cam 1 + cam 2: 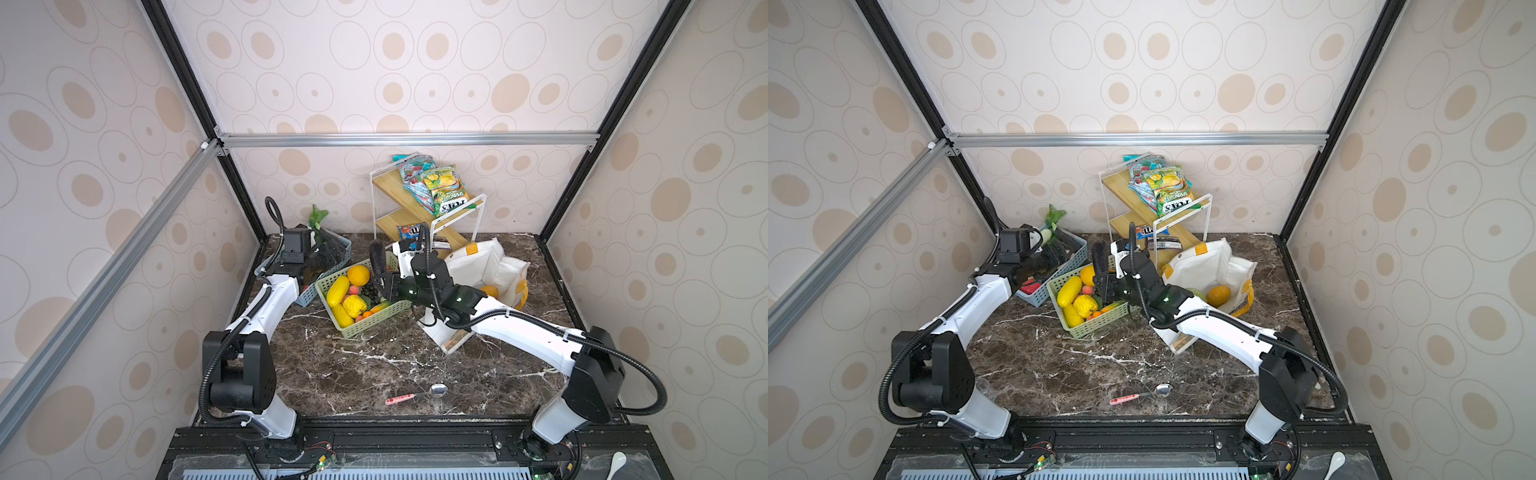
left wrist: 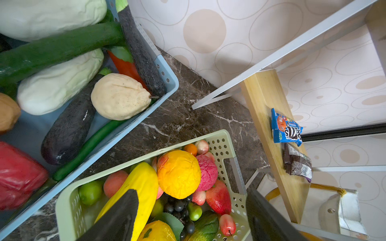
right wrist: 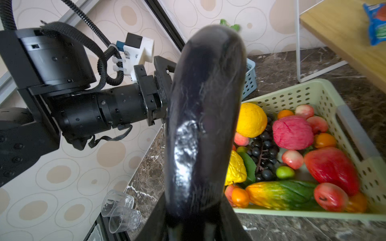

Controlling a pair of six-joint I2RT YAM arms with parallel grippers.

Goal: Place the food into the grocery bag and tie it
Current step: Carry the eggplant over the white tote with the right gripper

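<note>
Two grippers: right gripper (image 1: 380,283) clamps a dark eggplant (image 1: 377,254) by the green basket (image 1: 365,329); left gripper (image 2: 191,193) gapes wide, empty.

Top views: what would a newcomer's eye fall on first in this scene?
The right hand grips a long dark eggplant and holds it upright by the green basket, which is heaped with colourful toy fruit in the middle of the marble table. To the right of the basket, the white grocery bag is open, with an orange-brown piece inside.
</note>
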